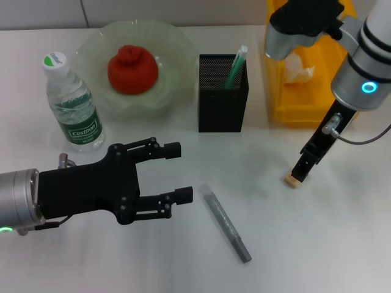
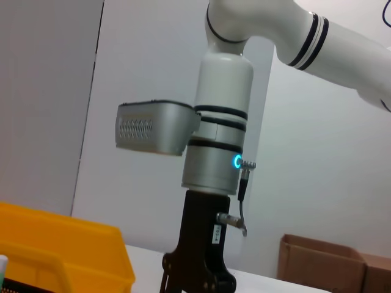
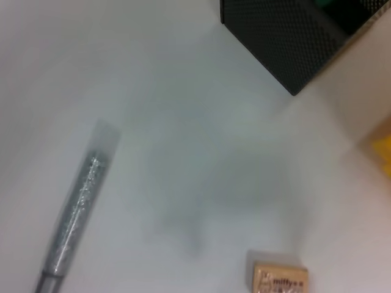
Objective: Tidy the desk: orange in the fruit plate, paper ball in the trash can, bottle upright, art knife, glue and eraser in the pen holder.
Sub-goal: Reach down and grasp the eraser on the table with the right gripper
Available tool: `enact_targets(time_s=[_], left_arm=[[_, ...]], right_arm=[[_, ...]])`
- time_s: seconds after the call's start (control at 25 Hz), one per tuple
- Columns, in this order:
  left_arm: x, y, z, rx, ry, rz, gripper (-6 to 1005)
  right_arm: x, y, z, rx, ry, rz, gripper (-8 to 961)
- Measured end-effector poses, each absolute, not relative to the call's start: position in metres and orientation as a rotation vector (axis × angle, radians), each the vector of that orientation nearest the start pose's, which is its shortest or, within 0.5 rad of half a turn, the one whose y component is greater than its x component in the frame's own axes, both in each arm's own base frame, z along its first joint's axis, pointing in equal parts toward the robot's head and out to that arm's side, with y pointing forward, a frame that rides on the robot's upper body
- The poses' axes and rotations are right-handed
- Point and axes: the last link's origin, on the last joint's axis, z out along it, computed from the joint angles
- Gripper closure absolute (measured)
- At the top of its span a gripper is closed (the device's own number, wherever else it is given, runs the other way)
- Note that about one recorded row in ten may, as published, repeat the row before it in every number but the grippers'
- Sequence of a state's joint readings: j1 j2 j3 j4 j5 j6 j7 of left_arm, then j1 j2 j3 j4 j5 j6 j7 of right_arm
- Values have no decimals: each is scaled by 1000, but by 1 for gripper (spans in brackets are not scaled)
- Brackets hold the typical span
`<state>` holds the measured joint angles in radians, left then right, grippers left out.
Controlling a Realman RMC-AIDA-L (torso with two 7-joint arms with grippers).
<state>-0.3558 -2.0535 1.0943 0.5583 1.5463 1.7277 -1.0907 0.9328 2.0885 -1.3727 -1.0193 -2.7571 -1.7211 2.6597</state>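
Observation:
The tan eraser (image 1: 292, 179) lies on the white desk, also in the right wrist view (image 3: 280, 279). My right gripper (image 1: 303, 166) points down right over it. A grey glittery glue tube (image 1: 226, 223) lies at the front centre, also in the right wrist view (image 3: 76, 213). My left gripper (image 1: 181, 172) is open and empty, just left of the tube. The black mesh pen holder (image 1: 223, 94) holds a green and white tool (image 1: 235, 67). The orange (image 1: 132, 68) sits in the pale green fruit plate (image 1: 98, 49). The bottle (image 1: 72, 104) stands upright. The paper ball (image 1: 299, 68) lies in the yellow trash can (image 1: 305, 110).
The pen holder stands between the plate and the yellow trash can, and its corner shows in the right wrist view (image 3: 287, 36). The left wrist view shows my right arm (image 2: 217, 152), the yellow can (image 2: 61, 250) and a cardboard box (image 2: 330, 265) behind.

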Motion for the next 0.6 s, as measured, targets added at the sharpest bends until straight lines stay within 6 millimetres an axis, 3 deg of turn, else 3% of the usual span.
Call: enact_targets(time_s=[0.6], left_arm=[[-254,267,-23,-2789,-337,-1062,215]], right_arm=[[163,374,-40,-2586,1023,-898,280]])
